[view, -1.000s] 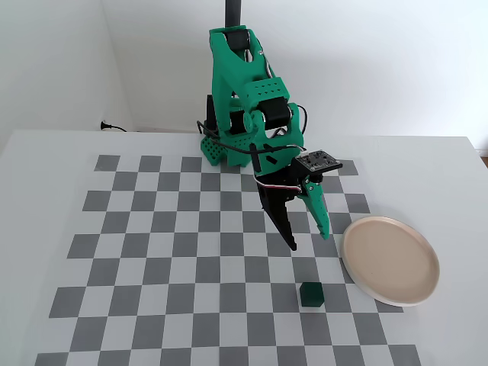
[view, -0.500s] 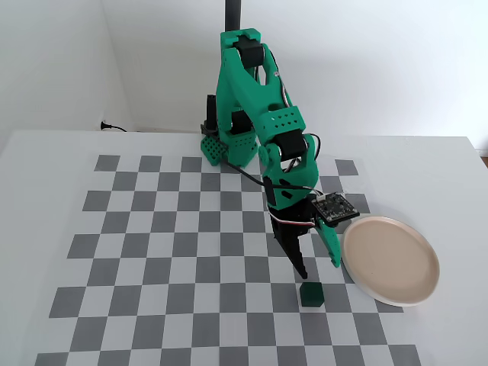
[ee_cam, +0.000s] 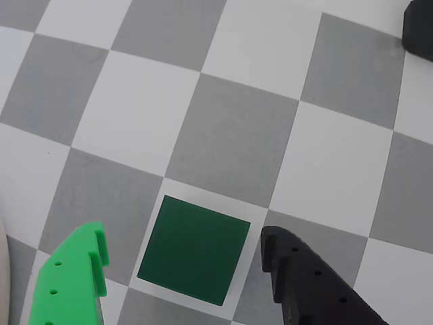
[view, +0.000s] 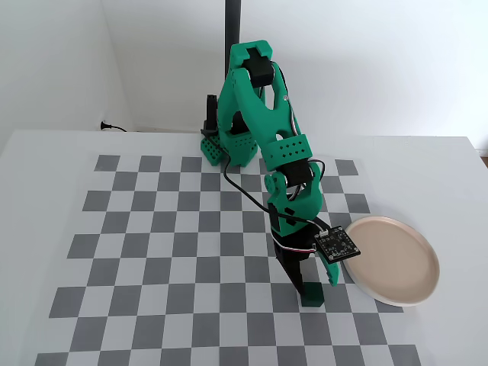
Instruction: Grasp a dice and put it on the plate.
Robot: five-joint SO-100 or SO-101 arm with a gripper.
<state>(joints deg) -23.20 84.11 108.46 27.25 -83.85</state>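
The dice is a small dark green cube that rests on the checkered mat. It sits between my gripper's two fingers, the green finger to its left and the black finger to its right. The jaws are open, with a gap on each side of the dice. In the fixed view my gripper points down right over the dice. The pinkish-beige plate lies empty just to the right of the gripper. A beige sliver at the left edge of the wrist view seems to be its rim.
The grey and white checkered mat covers the white table. The arm's green base and a black pole stand at the back. A black object shows in the wrist view's top right corner.
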